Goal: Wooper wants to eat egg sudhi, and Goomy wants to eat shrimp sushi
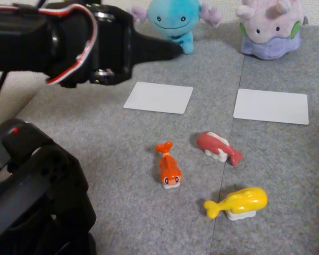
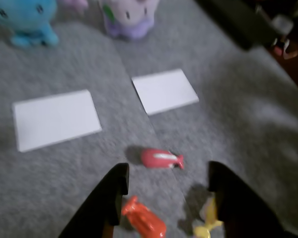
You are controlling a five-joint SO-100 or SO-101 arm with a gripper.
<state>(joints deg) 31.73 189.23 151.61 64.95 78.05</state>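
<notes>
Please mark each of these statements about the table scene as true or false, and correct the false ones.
1. The egg sushi lies on the white card in front of Wooper. False: it lies on the grey mat, and that card is bare.
2. The gripper is open and holds nothing. True.
3. The shrimp sushi touches the pink-red sushi toy. False: they lie apart.
4. In the fixed view, Goomy sits to the right of Wooper. True.
5. The white card in front of Goomy carries a toy. False: nothing lies on it.
</notes>
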